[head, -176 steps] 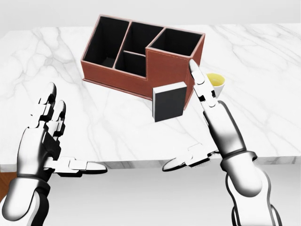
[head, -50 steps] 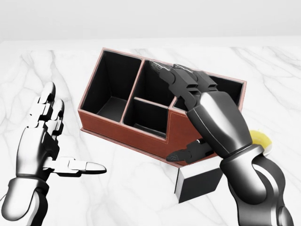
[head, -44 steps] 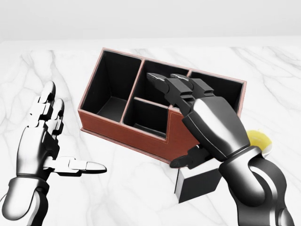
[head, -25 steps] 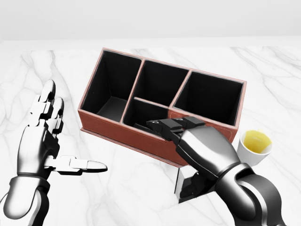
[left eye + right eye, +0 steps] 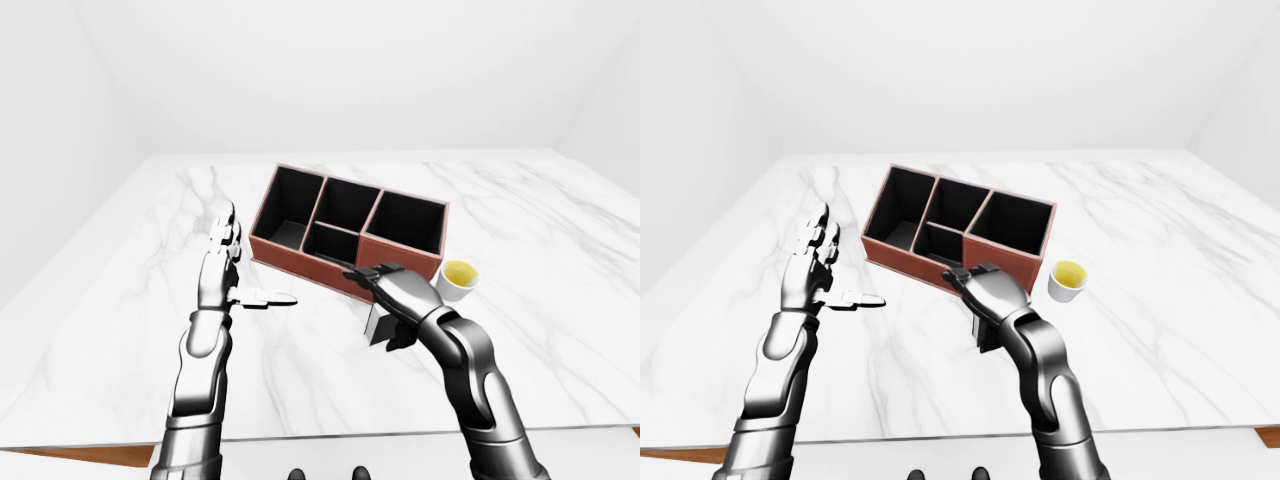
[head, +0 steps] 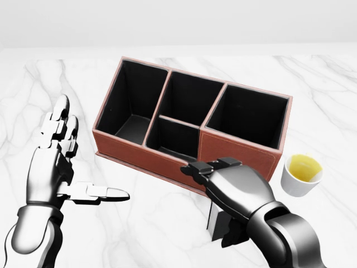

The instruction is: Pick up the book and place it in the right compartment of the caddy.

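Observation:
The book (image 6: 213, 219) is dark with a white page edge. It stands on the marble table just below the caddy's right compartment in the head view, mostly hidden under my right hand. My right hand (image 6: 215, 204) lies over the book's top, its fingers (image 6: 196, 168) reaching towards the caddy wall and its thumb low on the book's face. The fingers are not visibly closed round it. The red-brown caddy (image 6: 240, 144) has black compartments, and the right one stands empty. My left hand (image 6: 83, 162) is open and empty to the left of the caddy.
A white cup of yellow liquid (image 6: 301, 174) stands just right of the caddy and close to my right forearm. The marble table (image 5: 560, 330) stretches wide on both sides, and its near edge shows low in the left-eye view.
My right hand has come down from over the caddy's middle compartments onto the book, uncovering more of the caddy and the cup. My left hand has barely shifted. Since the earliest frame the camera has moved closer.

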You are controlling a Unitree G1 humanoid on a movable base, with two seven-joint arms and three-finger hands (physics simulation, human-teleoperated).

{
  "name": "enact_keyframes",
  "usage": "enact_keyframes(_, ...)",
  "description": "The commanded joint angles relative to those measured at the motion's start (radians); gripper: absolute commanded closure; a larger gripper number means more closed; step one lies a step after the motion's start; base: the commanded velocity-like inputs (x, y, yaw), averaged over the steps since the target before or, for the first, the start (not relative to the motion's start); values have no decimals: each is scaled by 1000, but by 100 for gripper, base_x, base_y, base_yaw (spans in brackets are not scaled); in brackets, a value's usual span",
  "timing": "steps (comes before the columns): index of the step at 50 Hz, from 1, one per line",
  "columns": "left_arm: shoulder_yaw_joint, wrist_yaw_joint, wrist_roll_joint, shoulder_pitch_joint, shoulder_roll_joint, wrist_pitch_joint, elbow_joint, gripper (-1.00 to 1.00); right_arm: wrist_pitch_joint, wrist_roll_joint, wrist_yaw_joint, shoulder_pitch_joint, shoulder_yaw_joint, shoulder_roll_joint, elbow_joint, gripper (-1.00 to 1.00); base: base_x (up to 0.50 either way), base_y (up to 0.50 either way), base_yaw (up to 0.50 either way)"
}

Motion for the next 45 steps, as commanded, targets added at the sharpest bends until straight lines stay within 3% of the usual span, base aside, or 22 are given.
enact_keyframes(1, 1, 2, -1, -8, 2, -14, 27, -100, 0, -39, -11, -3, 15, 4, 38, -59, 0, 0, 0)
enact_keyframes(21, 4, -3, -7, -7, 6, -40, 63, -100, 0, -61, -36, -13, 19, 0, 107, -47, 0, 0, 0)
enact_keyframes(45, 2, -12, -10, -2, 5, -52, 68, -100, 0, -92, -91, -46, 17, -11, 230, -41, 0, 0, 0)
